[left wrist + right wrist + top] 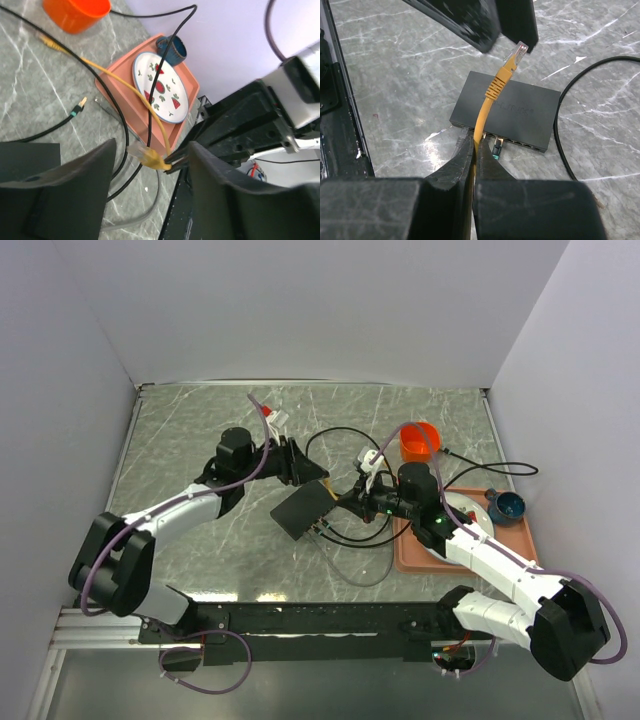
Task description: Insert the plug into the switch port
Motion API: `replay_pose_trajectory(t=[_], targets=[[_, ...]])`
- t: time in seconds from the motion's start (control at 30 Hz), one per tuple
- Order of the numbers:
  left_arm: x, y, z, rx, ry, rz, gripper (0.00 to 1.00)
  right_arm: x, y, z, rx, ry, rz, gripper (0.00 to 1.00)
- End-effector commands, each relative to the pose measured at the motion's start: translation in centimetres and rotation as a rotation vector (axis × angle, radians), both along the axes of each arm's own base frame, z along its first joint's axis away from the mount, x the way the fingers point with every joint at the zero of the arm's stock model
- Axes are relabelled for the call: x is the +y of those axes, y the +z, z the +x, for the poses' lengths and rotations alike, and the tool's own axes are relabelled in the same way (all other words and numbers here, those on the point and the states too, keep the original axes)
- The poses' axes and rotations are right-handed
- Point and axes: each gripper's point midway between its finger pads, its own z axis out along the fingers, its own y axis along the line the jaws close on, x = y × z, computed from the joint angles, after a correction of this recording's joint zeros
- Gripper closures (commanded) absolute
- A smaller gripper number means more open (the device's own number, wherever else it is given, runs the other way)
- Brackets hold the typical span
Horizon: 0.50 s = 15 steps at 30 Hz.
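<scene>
Yellow plug (513, 59), one; switch (520, 111), one.

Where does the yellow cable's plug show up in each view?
Top external: yellow plug, tiny, at centre, over the switch's far corner.
Left wrist: low centre, below the plate.
Right wrist: top centre, above the switch.
Shared landmark: the right end effector, shut on the yellow cable just behind the plug.
</scene>
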Motion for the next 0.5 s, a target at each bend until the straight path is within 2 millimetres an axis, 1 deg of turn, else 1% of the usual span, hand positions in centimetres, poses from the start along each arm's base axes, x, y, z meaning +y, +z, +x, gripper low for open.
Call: replay_pose_trajectory(t=[0.0,0.07,0.13,0.17,0.2,0.27,0.3,0.33,0.4,0.43,0.47], targets=[[-1.0,0.9,0.8,-0.012,-0.01,-0.018,0.41,0.4,2.5,0.0,-0.075,0.026,0.057,1.0],[-1.4,0.6,0.8,-0.007,-0.025,-0.018,0.46,0.3,2.6,-0.1,-0.075,0.028,0.056,1.0],[-1.7,0.3,0.7,0.005,-0.037,-0.022,0.49,0.4,2.6,-0.2,-0.077,0.032,0.057,1.0],[-1.8,0.6,0.6,-0.009,-0.043,-0.035,0.51,0.4,2.6,-0.2,-0.078,0.032,0.058,1.0],[-1.9,0.7,0.6,-0.008,-0.047,-0.041,0.53,0.4,2.5,-0.3,-0.072,0.04,0.056,1.0],[-2.1,0.8,0.4,-0.008,-0.055,-0.055,0.6,0.5,2.4,-0.4,-0.065,0.045,0.056,1.0],[-2.1,0.8,0.5,-0.009,-0.06,-0.059,0.64,0.5,2.4,-0.4,-0.062,0.048,0.057,1.0],[-2.3,0.9,0.3,-0.004,-0.065,-0.063,0.72,0.6,2.3,-0.4,-0.058,0.05,0.058,1.0],[-2.5,1.1,0.3,-0.01,-0.07,-0.069,0.8,0.6,2.2,-0.4,-0.056,0.047,0.055,1.0],[-2.5,1.2,0.3,-0.005,-0.073,-0.074,0.86,0.6,2.0,-0.4,-0.053,0.047,0.052,1.0],[-2.6,1.2,0.3,-0.004,-0.074,-0.075,0.89,0.6,1.9,-0.3,-0.047,0.046,0.048,1.0]])
